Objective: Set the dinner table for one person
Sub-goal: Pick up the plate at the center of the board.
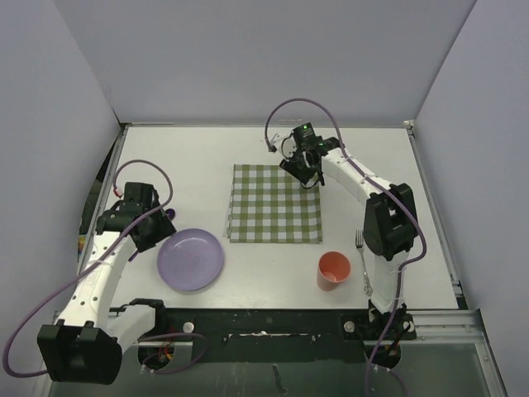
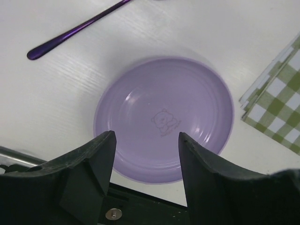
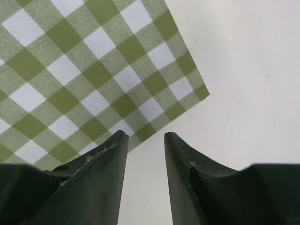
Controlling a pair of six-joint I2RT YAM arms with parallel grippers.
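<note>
Your white counter [image 1: 198, 157] carries a green-and-white checked cloth [image 1: 274, 203] near its middle. On the cloth's near-left lies a purple plate [image 1: 191, 259], and on its near-right an orange cup [image 1: 332, 270] and a fork [image 1: 364, 263]. A purple spoon [image 2: 70, 32] lies left of the cloth.

Bright, even overhead light, soft faint shadows on the dinner table [image 1: 182, 157]
</note>
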